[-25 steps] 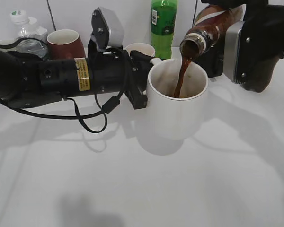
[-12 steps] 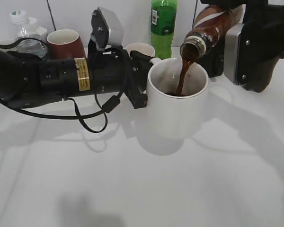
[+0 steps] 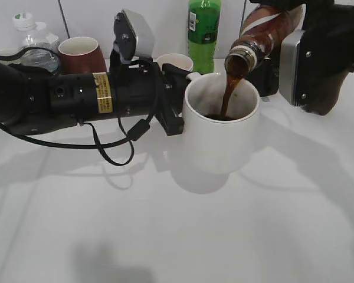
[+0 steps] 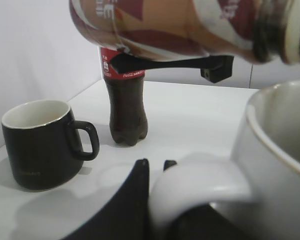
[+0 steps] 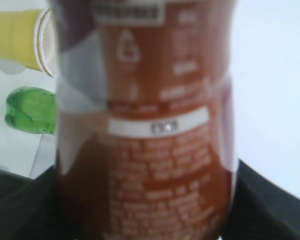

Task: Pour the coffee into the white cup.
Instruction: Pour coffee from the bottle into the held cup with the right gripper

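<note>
The white cup (image 3: 221, 138) is held up above the table; it also shows at the right of the left wrist view (image 4: 277, 150). My left gripper (image 3: 176, 97) is shut on the cup's handle (image 4: 200, 187). My right gripper (image 3: 283, 35) is shut on the coffee bottle (image 3: 259, 35) and holds it tilted, mouth down, over the cup. A brown stream (image 3: 229, 97) runs from its mouth into the cup. The bottle fills the right wrist view (image 5: 145, 125) and crosses the top of the left wrist view (image 4: 180, 25).
A green soda bottle (image 3: 203, 32), a yellow paper cup (image 3: 175, 61), a red-brown cup (image 3: 81, 53) and a clear plastic bottle (image 3: 32, 41) stand at the back. A black mug (image 4: 37, 145) and a cola bottle (image 4: 125, 100) stand beyond the cup in the left wrist view.
The coffee level in the white cup has risen a little. The stream keeps running. Neither arm has visibly moved.
</note>
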